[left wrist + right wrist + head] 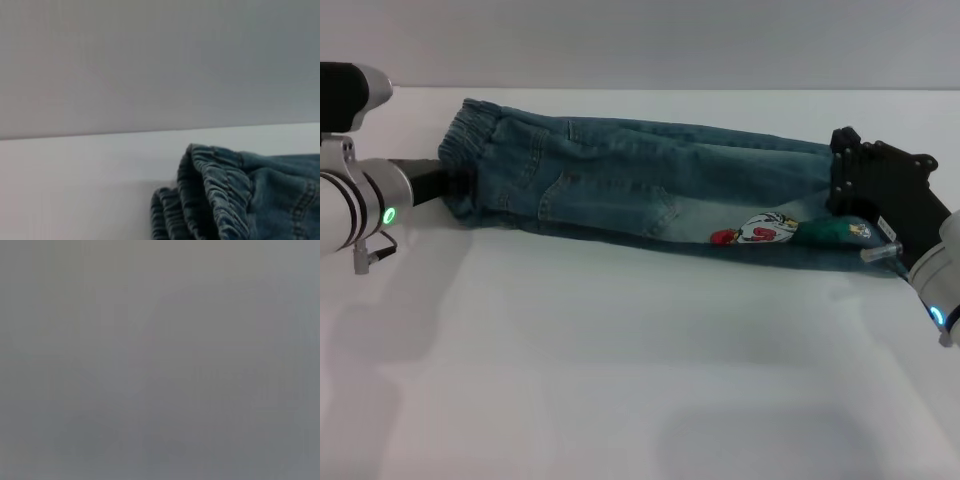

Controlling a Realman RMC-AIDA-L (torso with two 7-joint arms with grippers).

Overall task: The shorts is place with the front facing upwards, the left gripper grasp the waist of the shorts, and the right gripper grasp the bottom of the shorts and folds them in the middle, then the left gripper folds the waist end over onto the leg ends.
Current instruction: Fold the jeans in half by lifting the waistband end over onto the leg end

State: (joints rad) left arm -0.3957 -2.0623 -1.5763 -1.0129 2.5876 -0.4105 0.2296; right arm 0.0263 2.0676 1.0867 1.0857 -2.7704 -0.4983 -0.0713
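Note:
The blue denim shorts [620,175] lie across the white table [620,380], doubled lengthwise. The elastic waist [470,150] is at the left and the leg ends [820,235] at the right. Cartoon patches [765,230] show on the lower layer near the leg ends. My left gripper [438,182] is pushed into the bunched waist [215,190], which hides its tip. My right gripper [845,175] holds the hem of the upper layer, over the lower leg end. The right wrist view is a flat grey and shows nothing I can name.
The table's far edge [670,90] runs just behind the shorts, with a grey wall [150,60] beyond it. Bare white tabletop spreads in front of the shorts, toward me.

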